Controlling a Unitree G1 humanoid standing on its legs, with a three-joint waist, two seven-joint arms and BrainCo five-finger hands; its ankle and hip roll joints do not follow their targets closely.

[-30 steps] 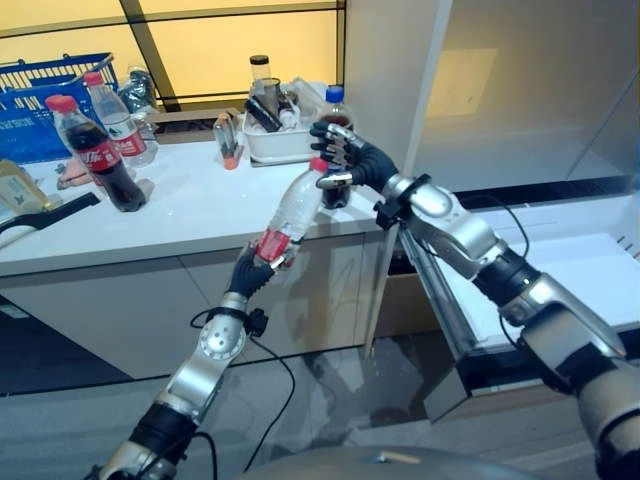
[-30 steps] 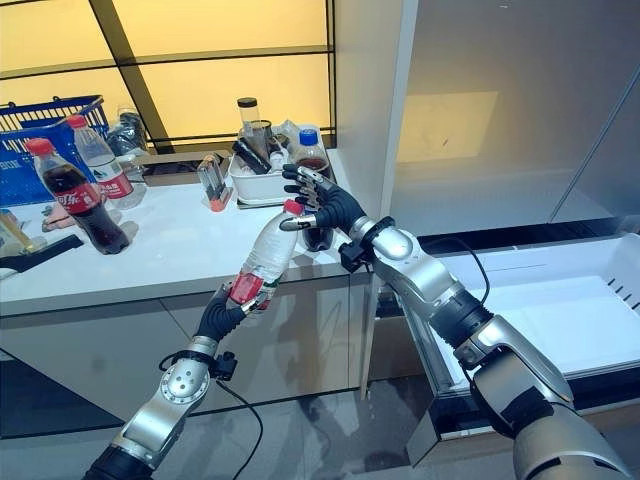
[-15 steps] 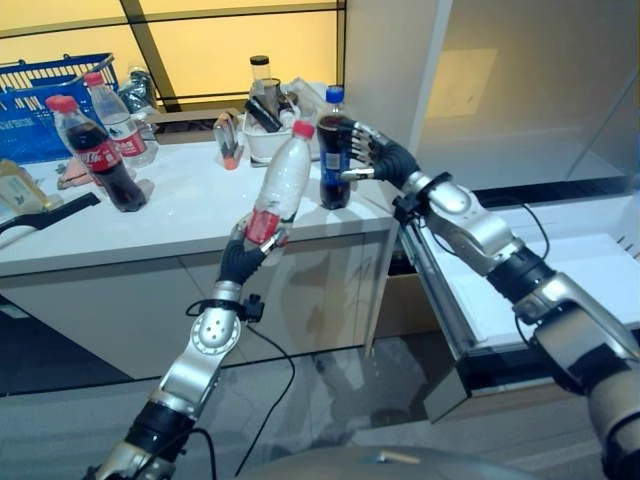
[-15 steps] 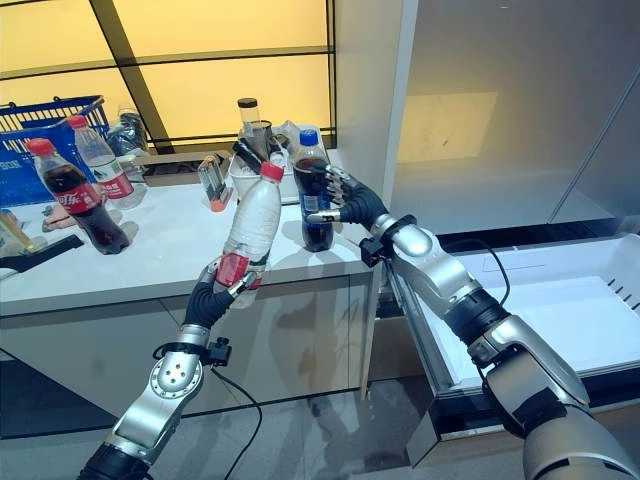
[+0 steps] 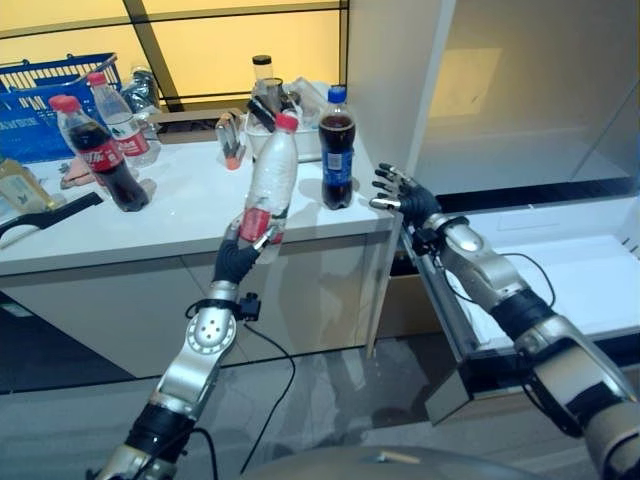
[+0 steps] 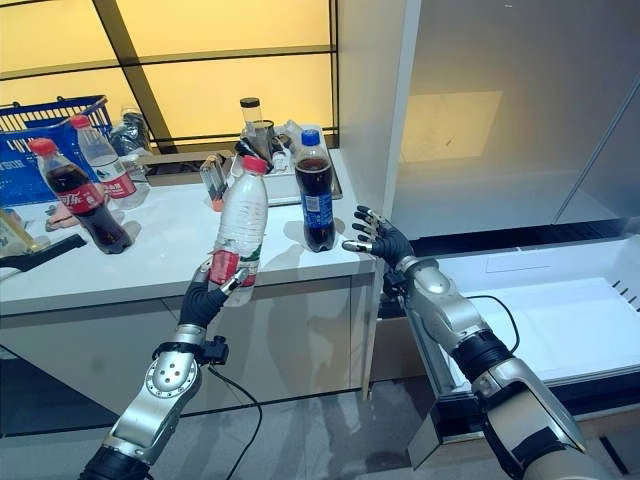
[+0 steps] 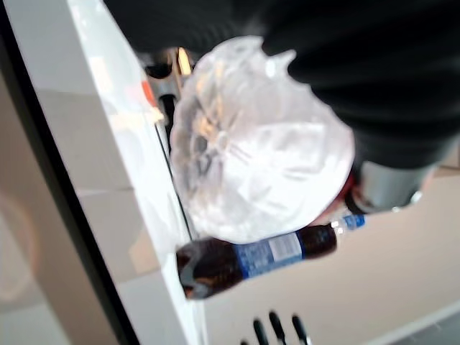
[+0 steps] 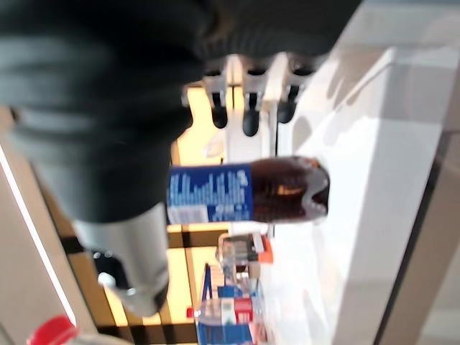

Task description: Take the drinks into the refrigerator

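The left hand (image 5: 237, 258) is curled round the lower part of a clear ribbed plastic bottle with a red cap and a red label band (image 5: 268, 187), holding it nearly upright in front of the white countertop (image 5: 180, 215), cap tilted slightly away. In the left wrist view the bottle's moulded, petal-shaped base (image 7: 255, 147) faces the camera, translucent and glossy.

The right hand (image 6: 378, 240) hangs off the counter's right corner, fingers spread and loosely bent, gripping nothing. It is near, but apart from, a dark cola bottle with a blue cap and blue label (image 5: 337, 149), which stands upright on the countertop near its right end. The right wrist view shows this bottle's blue label with white print, too small to read, and its lobed base.

To the right, a white refrigerator (image 6: 500, 130) stands open, its interior walls smooth and glossy; a white drawer (image 6: 545, 320) is pulled out low, beneath the right arm.

Further items on the counter:
- a dark cola bottle with a red cap and red label (image 5: 92, 154), upright at the left, print not legible;
- a clear bottle with a red cap (image 5: 120, 120) just behind it;
- a blue plastic lattice basket (image 5: 45, 95) at the back left;
- a white tray of mixed clutter (image 5: 290, 125) behind the held bottle.
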